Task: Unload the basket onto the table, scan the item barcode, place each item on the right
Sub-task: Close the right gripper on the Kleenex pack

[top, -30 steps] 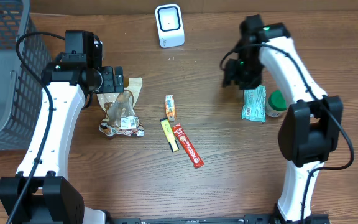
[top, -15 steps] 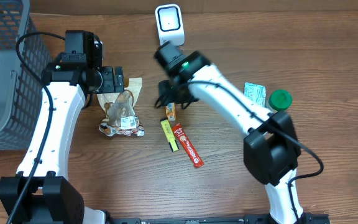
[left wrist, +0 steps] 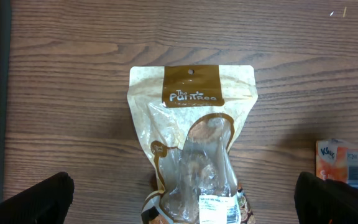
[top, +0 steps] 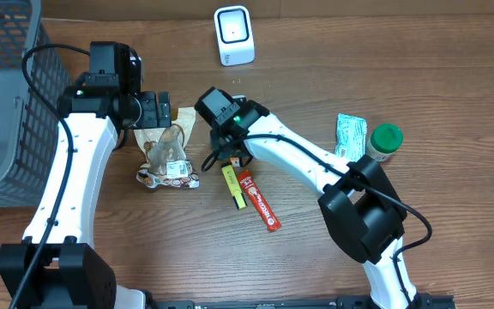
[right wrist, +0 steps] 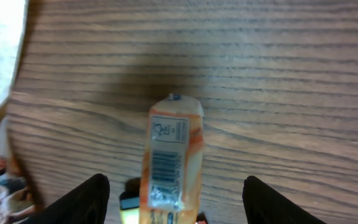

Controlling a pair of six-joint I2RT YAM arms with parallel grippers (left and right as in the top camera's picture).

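- Poised with the right gripper (right wrist: pixel 176 186) straight above the pack (right wrist: pixel 169 155), fingers (right wrist: pixel 86 199) spread to either side, touching nothing and holding nothing. Likely lined up for a pinch across the narrow width.
- As for the pack: flat on the table (top: pixel 316 77) near the middle, barcode (right wrist: pixel 165 168) face up, long axis running between the fingers. Handy for a side grip that leaves the code uncovered.
- Crowded at its near end by a yellow tube (top: pixel 233 185) and a red stick (top: pixel 258 201), so probably safer to close on the free upper half.
- Parked with the left gripper (left wrist: pixel 188 199) over the bag (left wrist: pixel 191 137), fingers fully released and well clear of both bag edges, nothing grasped. Seemingly waiting out of the right arm's way.
- At the far edge, window towards the work area: scanner (top: pixel 234 34), well apart from the pack. Hence a lift, a carry and a turn of the code towards that window.
- At the far left: basket (top: pixel 7 77), probably for scanned goods.
- Off to the right, apart from both grippers: packet (top: pixel 350 137) and jar (top: pixel 386 142).
- Judged stage: pre-grasp, with lift and scan of this pack not yet done.
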